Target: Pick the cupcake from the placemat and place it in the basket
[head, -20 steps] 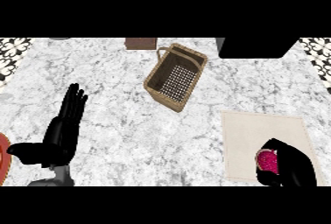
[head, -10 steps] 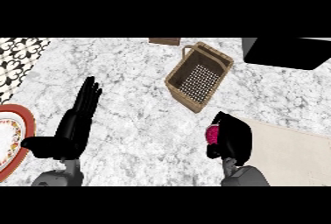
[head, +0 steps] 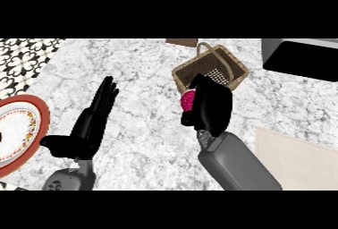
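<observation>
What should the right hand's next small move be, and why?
Probably move the right hand a little forward and to the right, so the cupcake hangs over the open middle of the basket. Its fingers are curled round the cupcake, which shows at the basket's near-left rim, not yet over the inside. The left hand rests open at the view's left.

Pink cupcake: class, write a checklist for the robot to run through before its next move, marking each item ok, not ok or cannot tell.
1. Pink cupcake held by the right hand, fingers curled round it: ok.
2. Cupcake lifted off the beige rectangular placemat: ok.
3. Cupcake above the opening of the brown wicker basket: not ok; it is at the near rim.
4. Inside of the basket free: cannot tell; the hand hides part of it.
5. Left hand open and apart from the basket: ok.
</observation>
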`<state>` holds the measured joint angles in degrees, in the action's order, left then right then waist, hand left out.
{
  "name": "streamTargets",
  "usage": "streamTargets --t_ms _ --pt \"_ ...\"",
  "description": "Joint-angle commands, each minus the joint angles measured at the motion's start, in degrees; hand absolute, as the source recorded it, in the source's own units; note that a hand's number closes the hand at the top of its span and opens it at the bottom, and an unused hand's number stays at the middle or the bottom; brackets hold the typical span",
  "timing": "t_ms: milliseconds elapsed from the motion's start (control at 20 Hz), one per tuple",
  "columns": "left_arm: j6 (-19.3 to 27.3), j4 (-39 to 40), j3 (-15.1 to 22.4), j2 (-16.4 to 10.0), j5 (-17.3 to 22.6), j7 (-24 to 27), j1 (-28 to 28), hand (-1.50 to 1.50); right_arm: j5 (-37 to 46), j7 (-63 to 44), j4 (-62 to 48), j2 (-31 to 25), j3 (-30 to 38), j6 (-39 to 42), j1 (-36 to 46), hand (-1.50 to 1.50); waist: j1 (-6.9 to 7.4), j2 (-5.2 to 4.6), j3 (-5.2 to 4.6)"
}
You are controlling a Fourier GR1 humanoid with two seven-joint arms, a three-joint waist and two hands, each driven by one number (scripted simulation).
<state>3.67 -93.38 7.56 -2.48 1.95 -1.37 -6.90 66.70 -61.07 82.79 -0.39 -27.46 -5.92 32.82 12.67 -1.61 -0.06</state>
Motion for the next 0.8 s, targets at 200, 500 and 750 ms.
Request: streamTargets --t_ms 200,500,750 --pt "0.16 1.29 1.01 0.71 -0.60 -1.59 -1.95 0.00 -0.28 -12.82 -2.29 0.37 -1.06 -8.12 18.27 1.50 0.37 0.57 -0.18" --pt "1.21 2.63 0.63 1.13 -1.36 -0.88 -2.35 0.00 -2.05 -18.23 -6.53 0.36 1.32 -8.34 27.53 1.50 -0.11 0.72 -0.38" --pt "0.86 1.92 0.42 0.78 -0.89 -1.61 -1.81 0.00 -2.41 -22.86 -11.96 0.36 2.95 -6.47 33.08 1.50 -1.18 1.38 -0.43"
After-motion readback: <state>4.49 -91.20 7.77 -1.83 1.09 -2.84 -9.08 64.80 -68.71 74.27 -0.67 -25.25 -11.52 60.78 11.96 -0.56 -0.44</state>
